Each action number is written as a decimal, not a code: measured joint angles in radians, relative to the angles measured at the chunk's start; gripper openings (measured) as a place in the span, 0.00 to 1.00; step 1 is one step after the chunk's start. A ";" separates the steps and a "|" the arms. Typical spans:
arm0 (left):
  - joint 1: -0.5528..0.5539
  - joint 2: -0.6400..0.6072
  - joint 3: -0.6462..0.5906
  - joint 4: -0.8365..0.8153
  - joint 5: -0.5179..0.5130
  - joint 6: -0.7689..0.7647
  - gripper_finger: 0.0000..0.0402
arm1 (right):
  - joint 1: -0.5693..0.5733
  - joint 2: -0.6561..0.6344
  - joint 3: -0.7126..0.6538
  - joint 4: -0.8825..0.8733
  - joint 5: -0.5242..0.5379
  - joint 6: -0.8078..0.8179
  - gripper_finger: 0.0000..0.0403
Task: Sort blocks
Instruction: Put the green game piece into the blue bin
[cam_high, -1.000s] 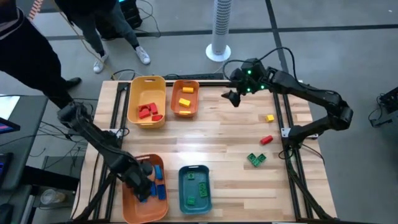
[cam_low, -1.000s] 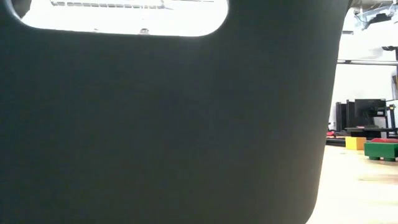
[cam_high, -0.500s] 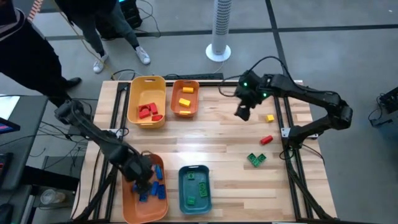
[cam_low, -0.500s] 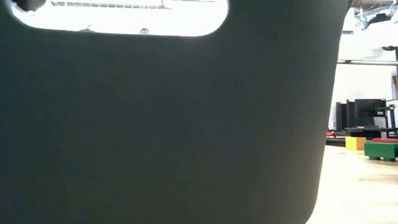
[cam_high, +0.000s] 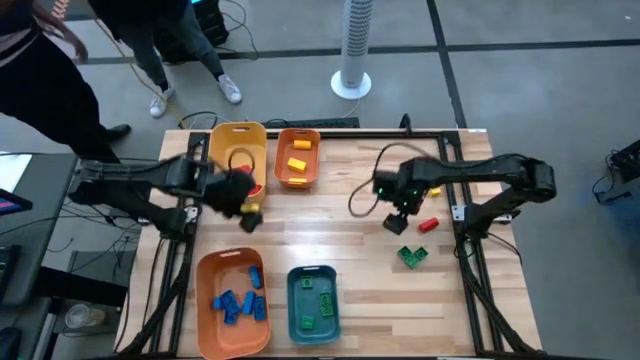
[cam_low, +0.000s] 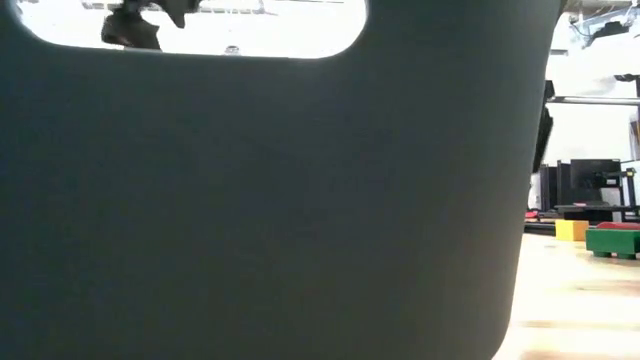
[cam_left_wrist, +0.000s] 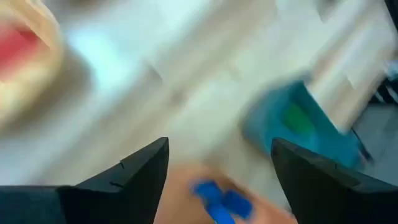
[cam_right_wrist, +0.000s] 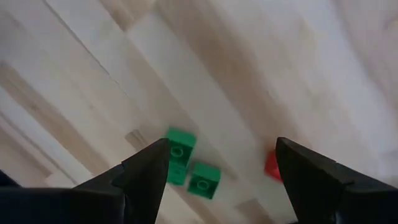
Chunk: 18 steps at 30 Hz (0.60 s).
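Now the left gripper (cam_high: 243, 205), fingers apart and empty, has swung up from the orange bin (cam_high: 232, 318) holding blue blocks (cam_high: 240, 301); the right gripper (cam_high: 397, 222), open, has descended beside the red block (cam_high: 428, 224).

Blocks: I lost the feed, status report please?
Left gripper open, empty, beside the yellow bin. Right gripper open above red block and green blocks. Nothing in the way.

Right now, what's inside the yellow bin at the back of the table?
The yellow bin holds red blocks near its front end. The left gripper and its arm hang over that front corner, so anything lying beneath them is hidden.
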 joint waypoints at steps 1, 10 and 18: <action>0.041 0.004 0.006 0.001 -0.025 0.045 0.69 | 0.023 0.020 -0.001 0.003 0.000 0.030 0.75; 0.266 0.013 0.012 0.049 -0.040 0.325 0.68 | 0.175 0.120 -0.002 0.084 0.041 0.231 0.75; 0.341 0.014 0.012 0.038 -0.017 0.499 0.68 | 0.286 0.118 -0.139 0.194 0.053 0.440 0.75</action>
